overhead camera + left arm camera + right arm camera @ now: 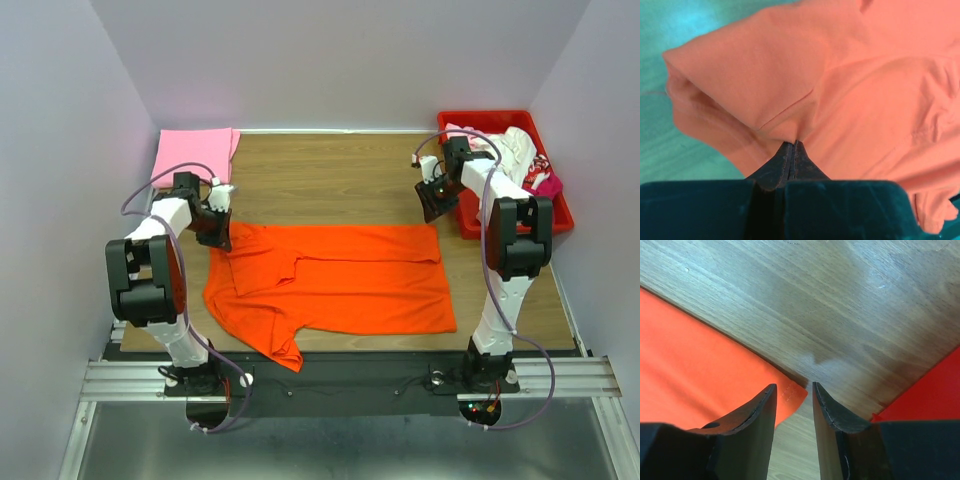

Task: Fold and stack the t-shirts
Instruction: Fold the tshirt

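Note:
The bright orange t-shirt (340, 280) lies spread across the middle of the table, one sleeve folded in on its left side. My left gripper (219, 234) is shut on the shirt's far left edge. In the left wrist view the closed tips (792, 146) pinch a fold of orange cloth (850, 100), which bunches up around them. My right gripper (435, 207) hovers over the shirt's far right corner, open. In the right wrist view that hemmed corner (792, 394) lies between the spread fingers (794, 388), untouched. A light pink t-shirt (195, 152) lies folded at the back left.
A red crate (485, 116) at the back right holds white cloth (515, 148) and magenta cloth (546, 185); its wall (935, 390) is just right of my right gripper. Bare wooden table (330, 175) stretches behind the orange shirt. Grey walls enclose three sides.

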### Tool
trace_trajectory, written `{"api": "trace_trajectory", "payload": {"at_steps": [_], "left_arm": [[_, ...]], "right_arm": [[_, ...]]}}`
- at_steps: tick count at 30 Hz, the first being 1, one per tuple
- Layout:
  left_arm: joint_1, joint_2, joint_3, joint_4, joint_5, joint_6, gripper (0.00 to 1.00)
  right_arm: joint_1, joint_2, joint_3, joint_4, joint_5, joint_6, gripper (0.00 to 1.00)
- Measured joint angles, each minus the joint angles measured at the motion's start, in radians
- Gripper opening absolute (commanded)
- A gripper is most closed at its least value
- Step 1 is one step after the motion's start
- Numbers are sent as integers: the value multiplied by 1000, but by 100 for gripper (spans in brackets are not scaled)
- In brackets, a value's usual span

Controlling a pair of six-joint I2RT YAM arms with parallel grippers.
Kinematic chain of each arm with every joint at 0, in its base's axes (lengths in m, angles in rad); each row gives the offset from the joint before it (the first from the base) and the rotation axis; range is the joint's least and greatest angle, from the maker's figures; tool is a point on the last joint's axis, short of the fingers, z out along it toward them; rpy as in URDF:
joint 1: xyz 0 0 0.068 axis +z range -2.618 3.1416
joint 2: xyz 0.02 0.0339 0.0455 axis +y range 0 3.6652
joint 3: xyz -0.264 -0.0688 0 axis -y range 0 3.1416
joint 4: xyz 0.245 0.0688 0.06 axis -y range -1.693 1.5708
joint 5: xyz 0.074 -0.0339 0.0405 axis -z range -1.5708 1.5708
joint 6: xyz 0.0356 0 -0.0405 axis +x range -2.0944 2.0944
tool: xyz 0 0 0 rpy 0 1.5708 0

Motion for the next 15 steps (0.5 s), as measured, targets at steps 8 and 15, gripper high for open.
{"api": "trace_trajectory", "payload": {"at_steps": [8,15], "left_arm": [[0,-46,-63,-47,-55,-1,0],[0,-14,-71,-37,-103,-8,15]], "right_arm": [[0,0,-6,1,13,-8,39],[0,0,-14,0,29,-17,39]]}}
